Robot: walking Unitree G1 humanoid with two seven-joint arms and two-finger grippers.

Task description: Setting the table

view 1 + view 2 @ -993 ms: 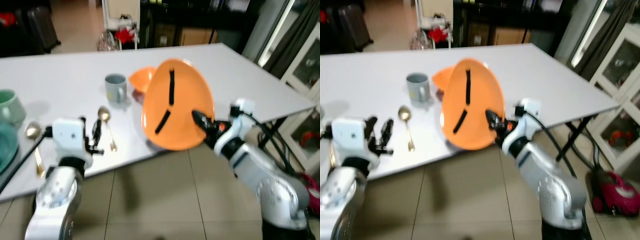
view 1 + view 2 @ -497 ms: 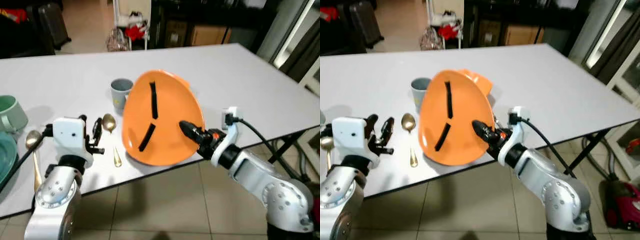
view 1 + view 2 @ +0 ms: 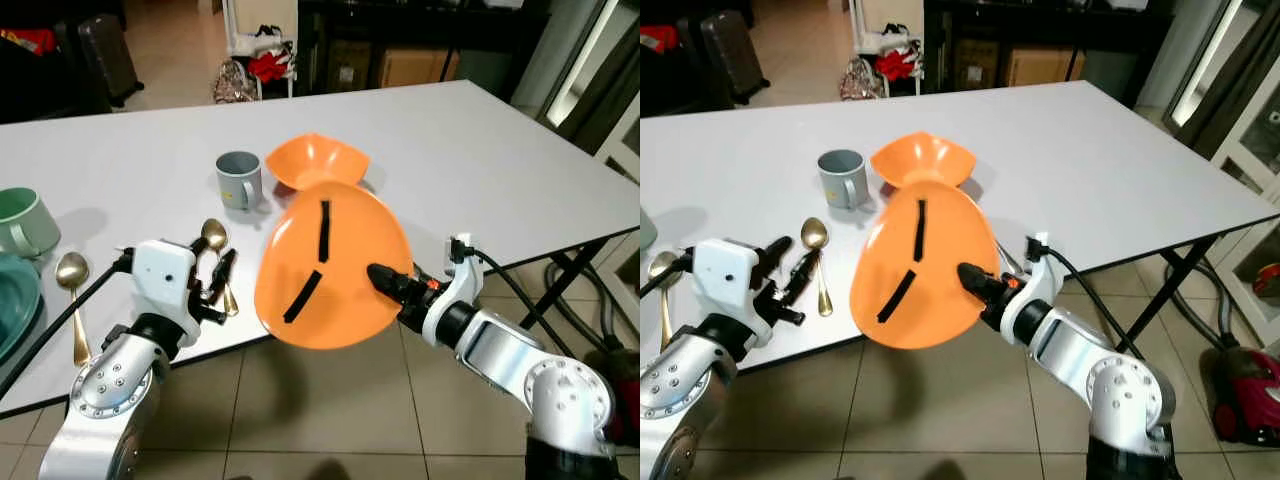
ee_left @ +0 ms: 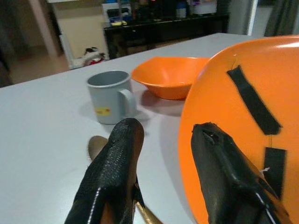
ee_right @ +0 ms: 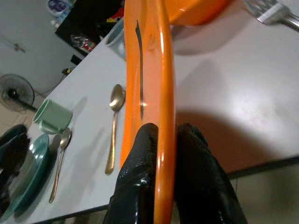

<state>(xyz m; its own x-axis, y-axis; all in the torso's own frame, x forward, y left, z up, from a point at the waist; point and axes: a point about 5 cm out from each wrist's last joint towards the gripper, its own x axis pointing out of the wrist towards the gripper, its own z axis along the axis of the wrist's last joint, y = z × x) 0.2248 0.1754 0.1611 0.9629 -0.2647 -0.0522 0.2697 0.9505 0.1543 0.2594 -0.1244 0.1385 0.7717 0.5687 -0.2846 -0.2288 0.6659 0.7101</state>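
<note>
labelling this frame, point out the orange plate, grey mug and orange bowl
orange plate (image 3: 340,260), left eye view, middle of its face
grey mug (image 3: 239,179), left eye view, its side wall
orange bowl (image 3: 316,163), left eye view, inner surface

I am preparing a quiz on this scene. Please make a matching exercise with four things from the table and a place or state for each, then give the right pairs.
Things:
1. orange plate
2. orange bowl
3. grey mug
4. left gripper

Places or states:
A. resting on the table behind the plate
B. open, holding nothing
C. tilted, gripped at its rim by the right gripper
D. standing just left of the bowl

Pairs: 1-C, 2-A, 3-D, 4-B
</note>
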